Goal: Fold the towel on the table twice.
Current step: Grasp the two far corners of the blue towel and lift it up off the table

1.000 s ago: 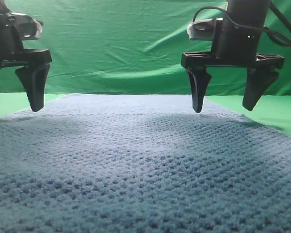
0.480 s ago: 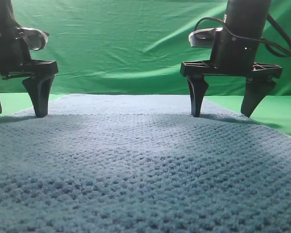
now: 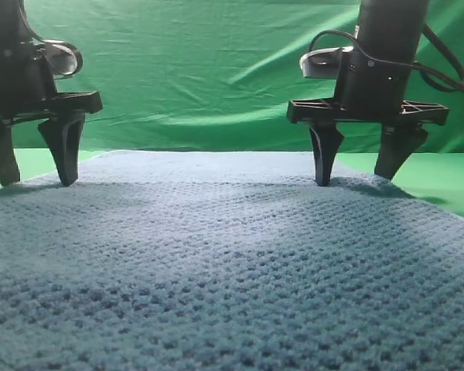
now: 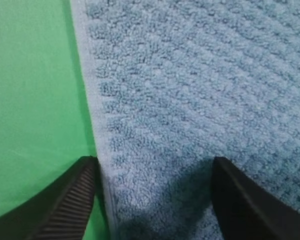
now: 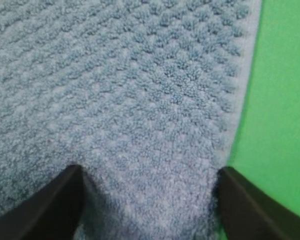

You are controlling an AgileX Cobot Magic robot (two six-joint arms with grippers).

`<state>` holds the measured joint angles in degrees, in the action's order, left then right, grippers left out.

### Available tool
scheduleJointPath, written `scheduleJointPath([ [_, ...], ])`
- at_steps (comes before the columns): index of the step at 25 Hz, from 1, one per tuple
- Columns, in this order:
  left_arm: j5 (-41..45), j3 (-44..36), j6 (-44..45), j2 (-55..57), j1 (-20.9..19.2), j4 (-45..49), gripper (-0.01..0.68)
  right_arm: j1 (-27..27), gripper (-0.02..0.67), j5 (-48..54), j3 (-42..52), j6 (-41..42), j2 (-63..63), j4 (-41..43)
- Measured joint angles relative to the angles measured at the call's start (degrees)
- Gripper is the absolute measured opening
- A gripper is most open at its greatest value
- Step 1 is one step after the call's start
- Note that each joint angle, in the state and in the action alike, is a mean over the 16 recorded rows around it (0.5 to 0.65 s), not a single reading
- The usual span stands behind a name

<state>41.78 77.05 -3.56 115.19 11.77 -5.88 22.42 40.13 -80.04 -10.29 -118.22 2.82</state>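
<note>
The blue-grey waffle-weave towel [image 3: 232,263] lies flat on the green-clothed counter [image 3: 448,182]. The left hand [image 3: 32,182] and right hand [image 3: 356,179] each straddle a far side edge, jaws partly open, nothing pinched yet, apparently placed to lift both corners together for the first fold.

No legible text, label, brand, number or sign appears on any surface in the three views.

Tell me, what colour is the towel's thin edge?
Pale blue-white edge, seen best in the left wrist view.
</note>
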Motion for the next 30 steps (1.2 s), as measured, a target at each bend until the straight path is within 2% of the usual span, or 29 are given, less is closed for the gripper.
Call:
scheduleJointPath([
  [8, 3.5, 1.9, 0.6, 1.8, 0.1, -2.4, 0.140, 0.1, 0.093, -0.2, -0.4, -0.2, -0.5, -1.3],
  [11, 5.0, 3.0, 0.8, 2.3, 0.1, -2.5, 0.058, 0.1, 0.032, -0.2, -0.5, -0.2, -0.4, -1.6],
  [13, 6.0, 3.9, 1.0, 2.4, 0.1, -2.4, 0.022, 0.1, 0.016, 0.0, -0.6, -0.2, -0.3, -1.6],
  [18, 9.3, 7.5, 1.2, 2.2, 0.1, -1.9, 0.000, 0.2, 0.000, 1.7, -2.5, 0.3, 0.5, -1.2],
  [22, 12.0, 13.4, 1.1, 0.9, 0.2, -1.4, 0.000, 0.2, 0.000, 3.8, -7.1, 1.3, 1.6, -0.6],
  [30, 14.9, 32.8, 0.9, -2.3, 0.4, -0.5, 0.000, 0.2, 0.000, 6.9, -26.1, 4.0, 3.4, 0.9],
])
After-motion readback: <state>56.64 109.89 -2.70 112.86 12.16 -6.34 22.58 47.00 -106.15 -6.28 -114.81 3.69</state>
